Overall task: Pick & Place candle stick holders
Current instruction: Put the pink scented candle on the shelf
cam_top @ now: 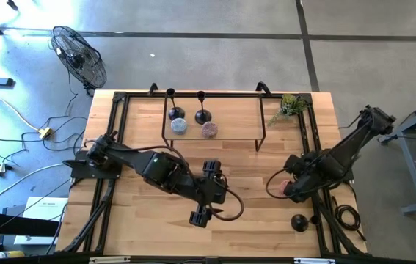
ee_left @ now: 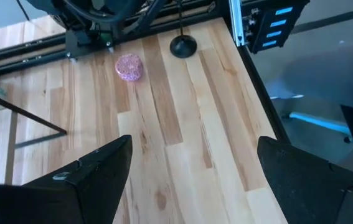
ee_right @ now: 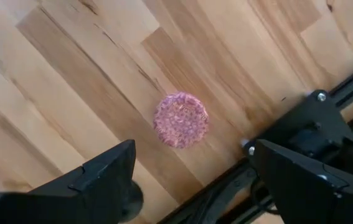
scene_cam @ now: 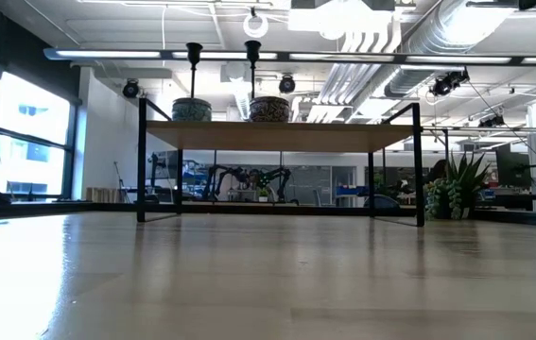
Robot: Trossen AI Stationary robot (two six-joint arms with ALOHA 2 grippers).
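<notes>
Two black candle stick holders (cam_top: pixel 172 111) (cam_top: pixel 202 115) stand upright on their bases on the wooden shelf (cam_top: pixel 230 117) at the table's far side; they also show in the low view (scene_cam: pixel 193 57) (scene_cam: pixel 252 55). A third holder (cam_top: pixel 300 222) stands on its round base on the table at the near right, and shows in the left wrist view (ee_left: pixel 183 46). My left gripper (cam_top: pixel 200 216) (ee_left: pixel 192 180) is open and empty near the table's near edge. My right gripper (cam_top: pixel 288 189) (ee_right: pixel 192 180) is open, pointing down over a pink round disc (ee_right: pixel 181 120) on the table.
On the shelf lie a grey-blue round piece (cam_top: pixel 179 126) and a pink one (cam_top: pixel 209 130). A small plant (cam_top: pixel 290 106) stands at the far right corner. Black frame rails (cam_top: pixel 112 132) run along the table's sides. A fan (cam_top: pixel 79 55) stands off the table.
</notes>
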